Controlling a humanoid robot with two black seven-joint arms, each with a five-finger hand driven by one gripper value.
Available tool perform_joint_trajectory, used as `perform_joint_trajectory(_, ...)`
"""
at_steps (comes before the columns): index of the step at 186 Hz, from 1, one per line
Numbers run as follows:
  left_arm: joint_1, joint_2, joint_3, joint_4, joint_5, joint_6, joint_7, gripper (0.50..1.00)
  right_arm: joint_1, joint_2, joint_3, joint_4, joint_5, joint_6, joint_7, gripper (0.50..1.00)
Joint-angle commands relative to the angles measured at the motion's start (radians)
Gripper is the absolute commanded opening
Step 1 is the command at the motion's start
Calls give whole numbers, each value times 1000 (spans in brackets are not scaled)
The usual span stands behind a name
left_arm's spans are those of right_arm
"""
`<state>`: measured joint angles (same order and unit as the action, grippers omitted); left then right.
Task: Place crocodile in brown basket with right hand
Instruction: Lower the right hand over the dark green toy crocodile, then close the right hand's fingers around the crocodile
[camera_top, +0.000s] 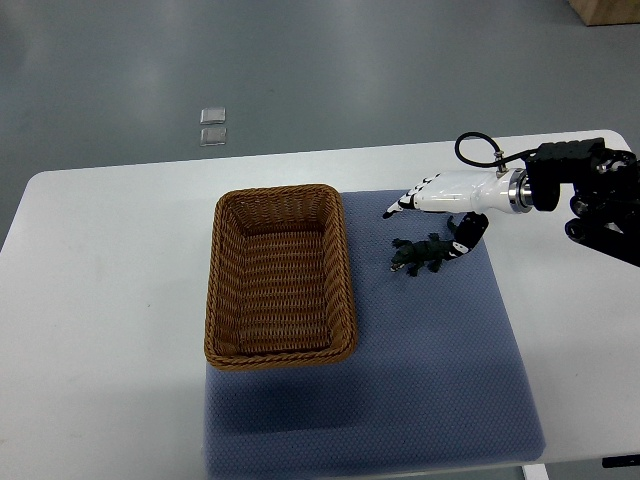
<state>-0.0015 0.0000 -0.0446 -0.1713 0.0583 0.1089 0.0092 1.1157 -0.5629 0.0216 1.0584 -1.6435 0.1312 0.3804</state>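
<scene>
A small dark green toy crocodile (420, 256) lies on the blue mat (430, 370), just right of the brown wicker basket (222, 300), which holds nothing. My right hand (428, 226), white with dark fingertips, comes in from the right edge and hovers just behind the crocodile. Its fingers (400, 207) stretch out to the left, and the thumb (466, 234) points down near the toy's tail. The hand is open and holds nothing. The left arm does not show.
The mat and basket rest on a white table (110, 300) with rounded corners. Two small clear squares (212, 126) lie on the grey floor beyond the table's far edge. A cardboard box corner (606, 10) shows at the top right.
</scene>
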Motion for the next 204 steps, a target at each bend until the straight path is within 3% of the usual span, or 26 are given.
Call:
perform_joint_trajectory(1,0,0,0,-1,0,0,0,1000,19,3,-37,-1,-19,-18,14,921)
perform_joint_trajectory(67,0,0,-1,-1,0,0,0,1000,38,47,-155,-32,-84,-114,43,913)
perform_joint_trajectory(145,0,0,0,-1,0,0,0,1000,38,67,-173,-103,-137,-122,40,913)
perform_joint_trajectory(204,0,0,0,-1,0,0,0,1000,38,84,-220,-138,-144,-193,41,897)
